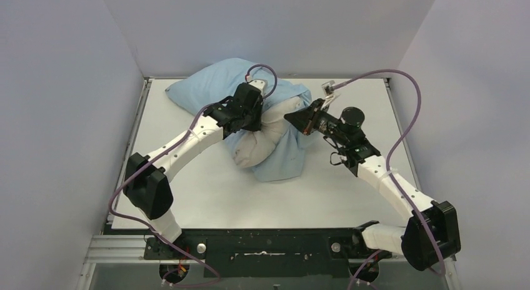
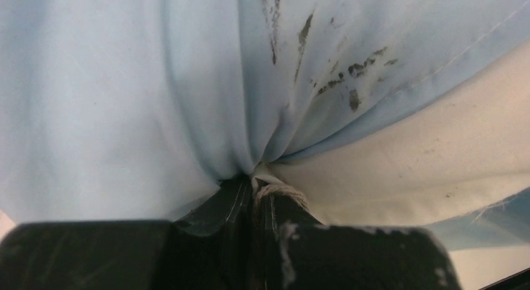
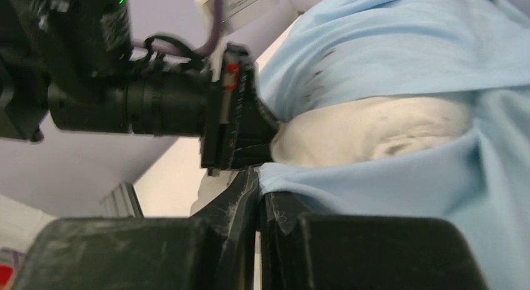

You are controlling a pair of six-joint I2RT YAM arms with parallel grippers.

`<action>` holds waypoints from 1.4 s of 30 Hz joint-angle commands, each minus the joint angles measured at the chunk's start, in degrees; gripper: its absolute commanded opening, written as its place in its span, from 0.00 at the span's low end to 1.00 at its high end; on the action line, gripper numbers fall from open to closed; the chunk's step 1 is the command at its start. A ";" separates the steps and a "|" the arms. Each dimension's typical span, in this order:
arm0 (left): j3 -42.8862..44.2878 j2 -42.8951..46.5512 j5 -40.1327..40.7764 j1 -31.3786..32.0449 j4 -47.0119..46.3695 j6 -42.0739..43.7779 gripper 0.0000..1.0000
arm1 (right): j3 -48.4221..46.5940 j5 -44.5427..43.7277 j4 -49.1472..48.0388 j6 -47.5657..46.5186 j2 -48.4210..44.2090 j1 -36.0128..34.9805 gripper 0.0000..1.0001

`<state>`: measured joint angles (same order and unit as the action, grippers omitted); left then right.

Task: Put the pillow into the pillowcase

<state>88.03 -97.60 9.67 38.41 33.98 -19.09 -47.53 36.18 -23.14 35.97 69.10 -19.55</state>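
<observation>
As if to keep the mouth of the pillowcase (image 1: 206,90) spread, the right gripper pinches its hem and the left gripper (image 2: 256,184) the pillow, jaws closed tight; the pillow (image 1: 262,143) lies half inside, on the table (image 1: 206,196).

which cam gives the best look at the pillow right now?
Top external: it shows the pillow, its whole exposed off-white end bulging out of the light blue pillowcase. Left wrist catches only a flat patch of pillow under blue cloth; right wrist a large rounded bulge between blue folds.
</observation>
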 commanded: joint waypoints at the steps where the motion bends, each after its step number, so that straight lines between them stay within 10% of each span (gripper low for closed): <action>1: -2.11 -3.83 3.32 -2.38 3.52 0.71 0.00 | -4.38 -4.21 -0.34 -18.65 -0.66 -12.30 0.00; 8: -2.66 -2.08 1.75 -1.60 5.22 2.13 0.00 | 0.46 -6.59 7.08 -22.66 2.89 -13.28 0.00; 23: -17.77 23.31 0.16 6.79 1.15 -4.27 0.00 | -3.92 -5.37 -8.84 -5.20 17.80 -9.43 0.00; 34: -7.77 5.07 -9.54 5.17 -10.79 -6.02 0.00 | -7.94 1.50 15.00 -12.76 13.75 7.55 0.00; 42: 3.35 3.46 -13.22 4.42 -4.78 -1.02 0.45 | -2.68 -1.43 26.38 -0.77 8.99 14.70 0.24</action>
<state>86.56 -99.04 -2.44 44.38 28.40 -23.18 -53.32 39.68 -3.07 29.43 84.60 -6.92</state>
